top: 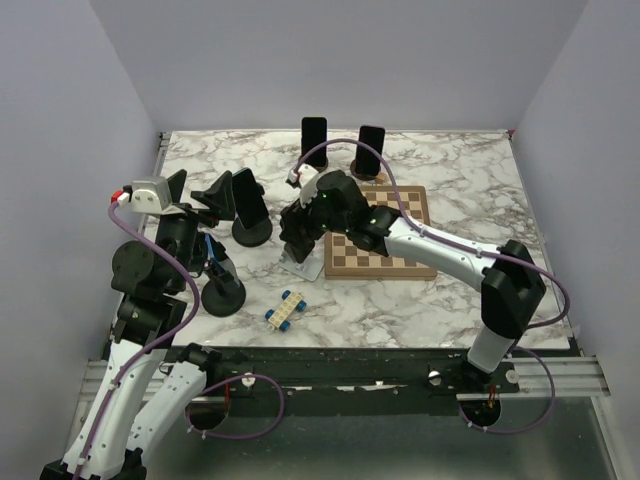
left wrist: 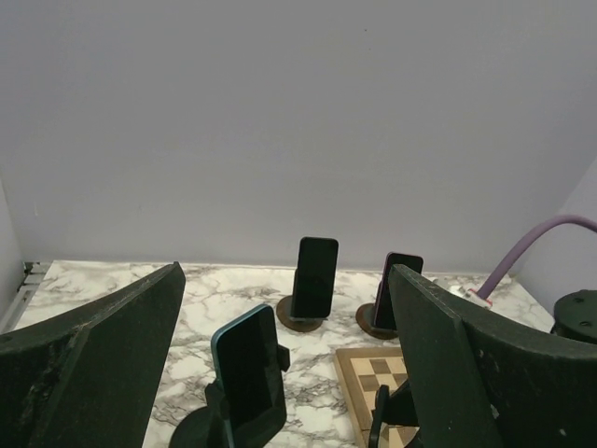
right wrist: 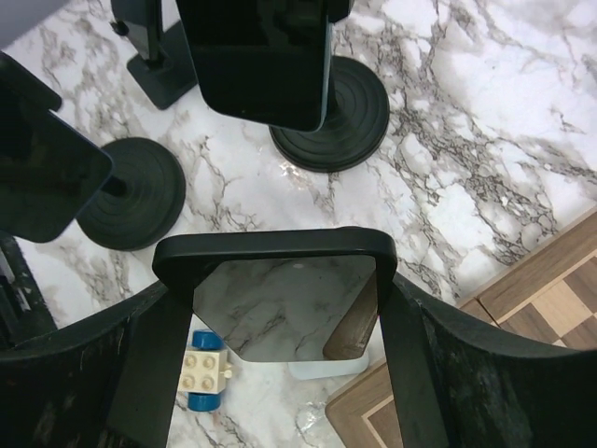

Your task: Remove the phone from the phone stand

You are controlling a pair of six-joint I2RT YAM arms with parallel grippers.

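Observation:
My right gripper (top: 298,232) (right wrist: 280,280) is shut on a black-cased phone (right wrist: 280,303) by its two long edges; its glossy screen faces the wrist camera. In the top view the phone (top: 296,240) sits just above a small white stand (top: 304,265), whose base shows under the phone in the right wrist view (right wrist: 340,359). I cannot tell whether the phone still touches the stand. My left gripper (top: 205,195) (left wrist: 289,373) is open and empty, held above the table's left side and facing a blue-edged phone (left wrist: 247,373) on a black stand.
A chessboard (top: 390,235) lies right of the white stand. A blue and white toy brick car (top: 285,308) lies in front of it. Two more phones on round stands (top: 314,140) (top: 371,150) stand at the back. Another black stand (top: 222,295) is near the left arm.

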